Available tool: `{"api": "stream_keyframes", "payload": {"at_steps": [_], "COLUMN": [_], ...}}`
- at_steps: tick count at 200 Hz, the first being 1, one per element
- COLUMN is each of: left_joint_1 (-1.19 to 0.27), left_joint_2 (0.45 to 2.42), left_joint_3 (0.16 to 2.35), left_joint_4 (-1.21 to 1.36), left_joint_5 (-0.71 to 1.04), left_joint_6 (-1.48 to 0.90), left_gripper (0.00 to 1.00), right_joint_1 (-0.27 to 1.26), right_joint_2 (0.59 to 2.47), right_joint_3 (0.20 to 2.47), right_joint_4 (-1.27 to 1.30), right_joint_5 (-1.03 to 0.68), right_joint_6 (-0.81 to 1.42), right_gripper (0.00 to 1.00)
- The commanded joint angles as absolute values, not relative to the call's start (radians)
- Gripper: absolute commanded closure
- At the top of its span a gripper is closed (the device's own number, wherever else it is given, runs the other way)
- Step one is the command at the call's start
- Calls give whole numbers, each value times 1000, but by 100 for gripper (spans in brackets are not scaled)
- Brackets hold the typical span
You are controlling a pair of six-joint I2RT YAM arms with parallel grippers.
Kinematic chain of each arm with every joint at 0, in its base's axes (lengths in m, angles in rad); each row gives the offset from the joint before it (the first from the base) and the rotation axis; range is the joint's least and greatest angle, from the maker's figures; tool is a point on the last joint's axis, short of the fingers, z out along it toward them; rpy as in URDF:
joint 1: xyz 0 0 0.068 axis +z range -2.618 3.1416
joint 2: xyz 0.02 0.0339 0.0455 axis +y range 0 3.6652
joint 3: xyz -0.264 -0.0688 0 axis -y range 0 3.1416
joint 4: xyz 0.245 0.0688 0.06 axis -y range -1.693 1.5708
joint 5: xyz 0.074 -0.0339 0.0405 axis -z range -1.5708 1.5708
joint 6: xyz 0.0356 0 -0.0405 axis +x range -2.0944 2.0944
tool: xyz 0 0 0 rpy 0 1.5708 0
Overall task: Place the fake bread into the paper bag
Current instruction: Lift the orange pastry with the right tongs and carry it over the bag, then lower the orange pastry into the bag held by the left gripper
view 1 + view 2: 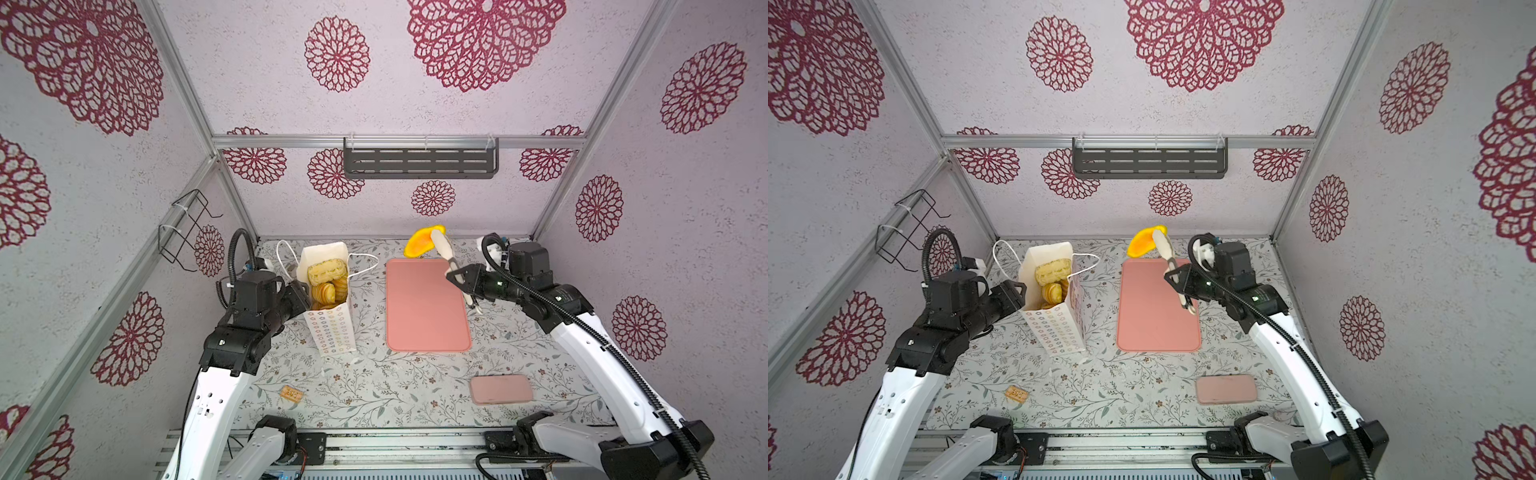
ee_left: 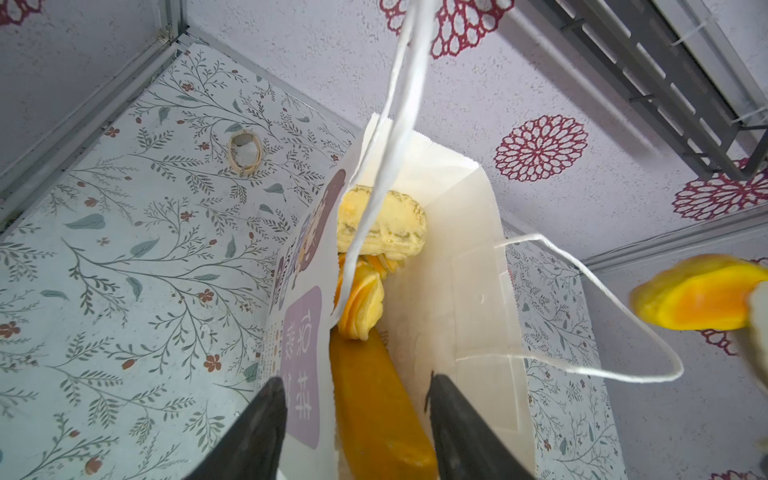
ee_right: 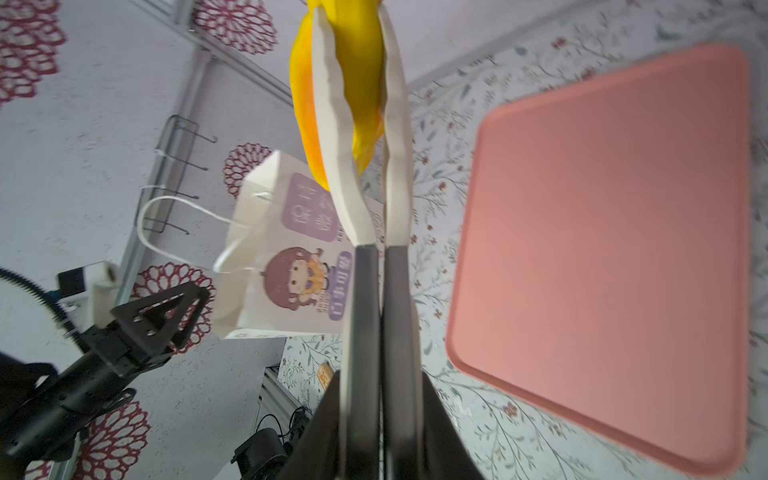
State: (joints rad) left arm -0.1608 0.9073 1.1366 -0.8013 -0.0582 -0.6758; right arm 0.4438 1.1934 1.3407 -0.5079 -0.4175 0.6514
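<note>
Closest to the lens in the left wrist view, the left tool stood spread, one dark finger outside the printed wall of the paper bag and one at its open mouth. Between them the long loaf ran out of frame, its near end cut off; beyond it lay a ridged roll and a pale pastry, partly crossed by a white cord handle. How many pieces lay deeper the bag's walls hid. The right tool was pressed together on white tongs, whose tips pinched a yellow-orange fake bread piece in the air over the far edge of the pink tray, clear of the bag; its far end was cut off in the right wrist view and it was only a blur in the left wrist view. The bag stood upright on the floral worktop, just left of the tray. A small tan cracker lay nearer the front. Pale walls bore crimson rosettes, with a grey slotted shelf on the back one
</note>
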Motion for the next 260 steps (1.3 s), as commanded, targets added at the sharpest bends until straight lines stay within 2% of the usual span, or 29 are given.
{"api": "stream_keyframes", "payload": {"at_steps": [1, 38, 54, 93, 114, 145, 151, 181, 215, 232, 260], "left_joint_1": [-158, -94, -38, 135, 220, 268, 268, 268, 268, 269, 269], "left_joint_2": [888, 850, 831, 808, 817, 841, 845, 854, 847, 844, 849], "left_joint_3": [1160, 1170, 1173, 1163, 1132, 1089, 1082, 1064, 1047, 1036, 1030], "left_joint_4": [-838, -888, -897, -897, -874, -835, -829, -812, -809, -806, -782], "left_joint_5": [-114, -169, -153, -36, 54, 114, 119, 132, 133, 137, 145], "left_joint_6": [-661, -655, -651, -651, -660, -682, -685, -695, -698, -698, -697], "left_gripper": [39, 34, 27, 8, 4, 0, 3, 3, 3, 3, 3], "right_joint_1": [539, 716, 788, 924, 967, 989, 990, 992, 991, 990, 964], "right_joint_2": [1238, 1384, 1462, 1614, 1658, 1682, 1682, 1673, 1664, 1648, 1575], "right_joint_3": [1478, 1679, 1780, 1954, 1980, 1980, 1979, 1979, 1980, 1979, 1953], "right_joint_4": [-464, -504, -574, -722, -770, -793, -792, -776, -755, -742, -702], "right_joint_5": [-299, -243, -195, -107, -67, -53, -51, -51, -38, 8, 77], "right_joint_6": [547, 444, 394, 291, 261, 237, 235, 229, 227, 227, 221], "right_gripper": [90, 90, 90, 90, 88, 71, 66, 54, 55, 58, 58]}}
